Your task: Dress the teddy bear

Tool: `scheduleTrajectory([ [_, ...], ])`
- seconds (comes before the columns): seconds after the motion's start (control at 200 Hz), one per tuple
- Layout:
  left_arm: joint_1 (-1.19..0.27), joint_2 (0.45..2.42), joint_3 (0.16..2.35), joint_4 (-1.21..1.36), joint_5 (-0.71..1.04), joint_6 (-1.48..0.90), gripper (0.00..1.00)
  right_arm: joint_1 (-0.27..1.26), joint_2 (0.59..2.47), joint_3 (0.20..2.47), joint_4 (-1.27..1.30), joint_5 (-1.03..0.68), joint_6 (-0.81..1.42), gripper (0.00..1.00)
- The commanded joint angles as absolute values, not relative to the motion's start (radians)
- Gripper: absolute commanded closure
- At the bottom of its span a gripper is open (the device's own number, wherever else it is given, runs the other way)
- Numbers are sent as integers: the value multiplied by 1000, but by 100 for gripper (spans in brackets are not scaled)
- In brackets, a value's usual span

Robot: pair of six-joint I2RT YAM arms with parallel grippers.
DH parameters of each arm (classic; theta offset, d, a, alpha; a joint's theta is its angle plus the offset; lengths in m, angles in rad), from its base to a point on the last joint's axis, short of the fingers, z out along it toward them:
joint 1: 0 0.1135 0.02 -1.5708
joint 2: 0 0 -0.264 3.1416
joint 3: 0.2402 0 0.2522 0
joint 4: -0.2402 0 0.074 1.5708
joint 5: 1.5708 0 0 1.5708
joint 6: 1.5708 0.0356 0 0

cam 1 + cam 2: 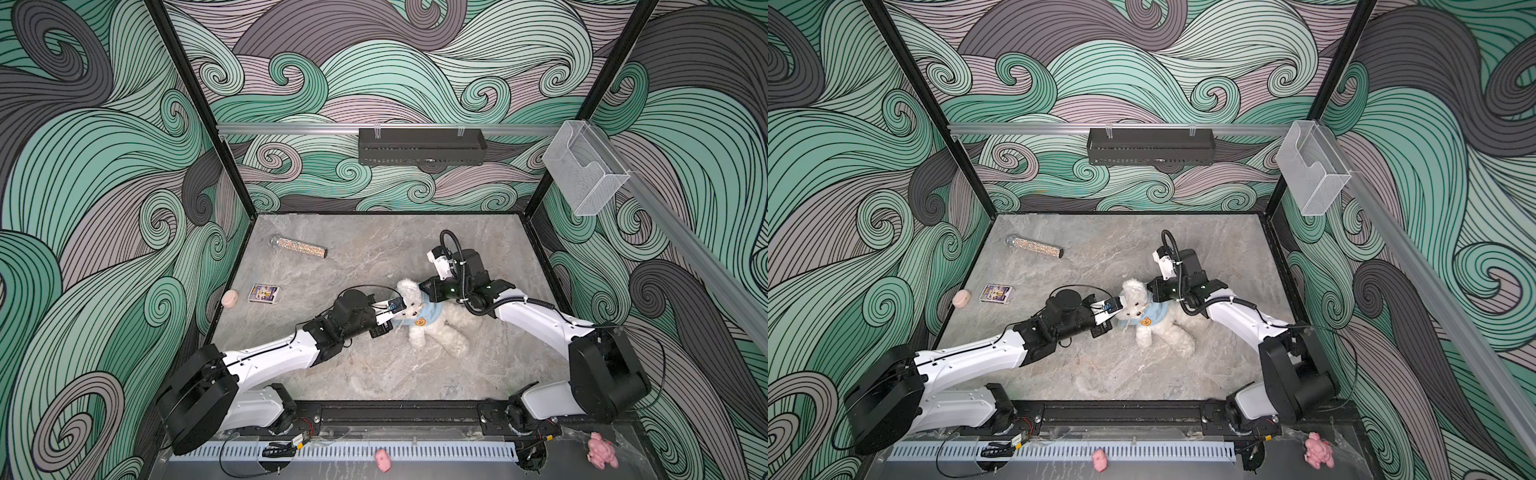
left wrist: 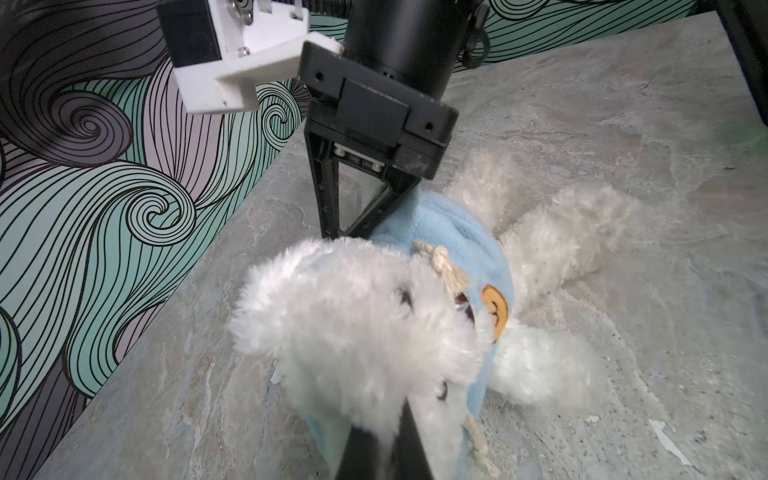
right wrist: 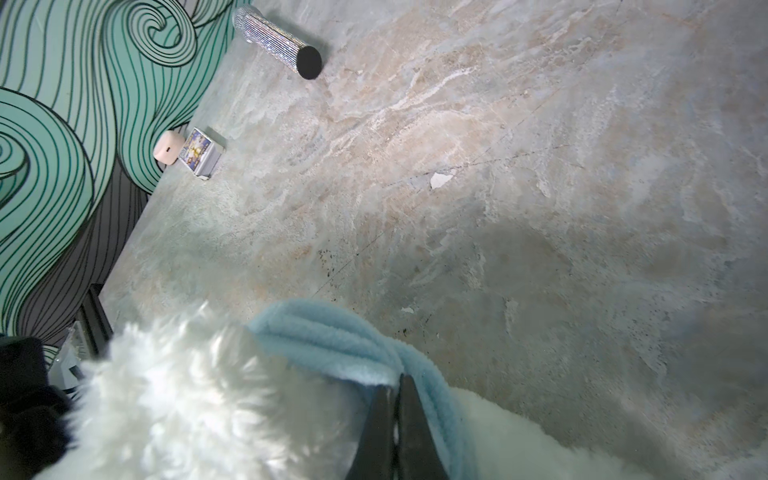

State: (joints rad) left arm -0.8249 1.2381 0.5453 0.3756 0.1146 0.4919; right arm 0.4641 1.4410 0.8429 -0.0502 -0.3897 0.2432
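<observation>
The right gripper (image 3: 394,390) is clenched on a fold of the light blue top (image 3: 332,336). Low in its wrist view the two black fingers press together with the fleece edge pinched between them. In the left wrist view the same gripper comes down from the upper middle of the frame, and its tips meet just behind the bear's head.

The left gripper (image 2: 388,430) is clenched too. Its fingers (image 2: 411,440) are sunk in white fur at the bottom of the frame, beside the bear's face. I cannot tell whether they nip fur or blue cloth.

Between the two grippers lies the teddy bear (image 1: 434,330), near the middle of the table (image 1: 374,370) in both top views. Its head points to the upper left and its legs to the lower right. The top is bunched round the neck and chest, with an orange bear-face patch (image 1: 421,321) on the front.

Farther out, left of the bear, a small card box (image 1: 264,293) lies flat, with a pale pink round thing (image 1: 229,298) just beside it at the table's left edge. A glittery tube (image 1: 298,246) lies in the table's upper left part, well apart from the bear. Along the bottom of the frame, off the table, sit a small pink plush toy (image 1: 383,459) and, to the right, a larger pink plush toy (image 1: 601,455)
</observation>
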Motion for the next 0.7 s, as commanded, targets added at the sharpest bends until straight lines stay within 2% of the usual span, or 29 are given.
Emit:
scheduleTrajectory([
  [0.0,-828,1256,585,326,106,442,89,436,1401,779,89,-407,239,100],
  [0.095,-827,1271,593,325,99,386,71,444,1372,718,206,-454,234,100],
  [0.26,-820,1283,604,308,48,285,51,460,1358,667,289,-489,182,100],
  [0.48,-783,1277,637,256,90,223,37,487,1351,656,302,-506,115,100],
  [0.54,-765,1270,650,228,117,219,30,494,1347,652,304,-508,100,100],
  [0.59,-748,1272,663,198,142,219,18,499,1342,649,306,-512,88,100],
  [0.695,-706,1288,701,142,220,219,16,506,1335,646,310,-508,76,100],
])
